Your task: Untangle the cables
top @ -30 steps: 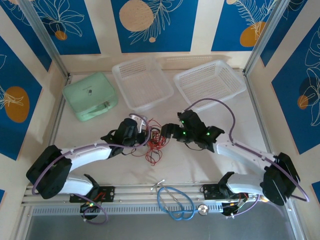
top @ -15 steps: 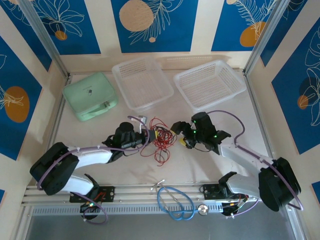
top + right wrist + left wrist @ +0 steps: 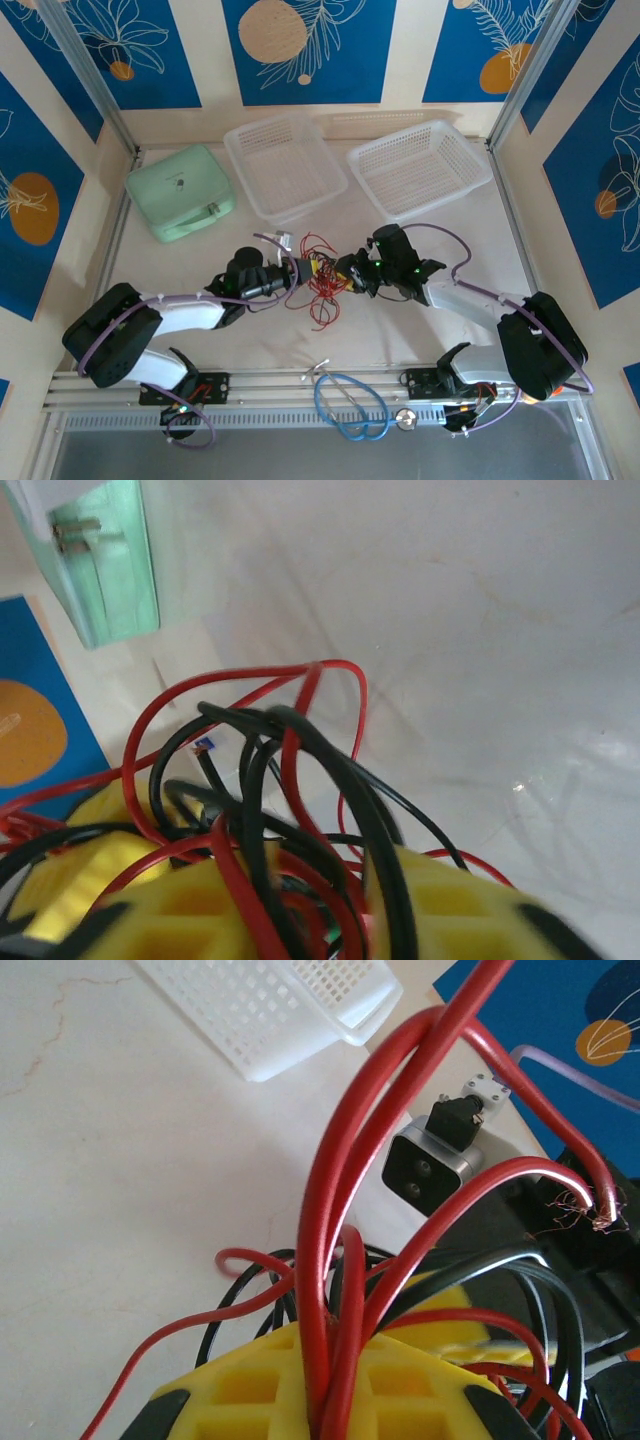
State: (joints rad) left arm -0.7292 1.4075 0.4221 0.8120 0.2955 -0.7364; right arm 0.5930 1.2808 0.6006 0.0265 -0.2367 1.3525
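The cables [image 3: 322, 282] are thin red and black wires in one small tangle at mid-table, between the two grippers. My left gripper [image 3: 300, 270] is at the tangle's left side. In the left wrist view it [image 3: 335, 1370] is shut, with red cables [image 3: 325, 1210] pinched between its yellow fingers [image 3: 250, 1380]. My right gripper [image 3: 346, 272] presses in from the right. Seen from the right wrist, it [image 3: 330, 900] has closed round a bundle of black and red cables [image 3: 300, 740] that fills the narrow gap between its yellow fingers [image 3: 460, 900].
Two white mesh baskets [image 3: 285, 165] [image 3: 420, 168] stand at the back. A mint-green case [image 3: 180, 192] lies at the back left. A blue stethoscope lies on the front rail between the arm bases.
My right gripper has moved down into the tangle and its jaws have closed round the wires. The left gripper has stayed shut on red cables and shifted slightly right.
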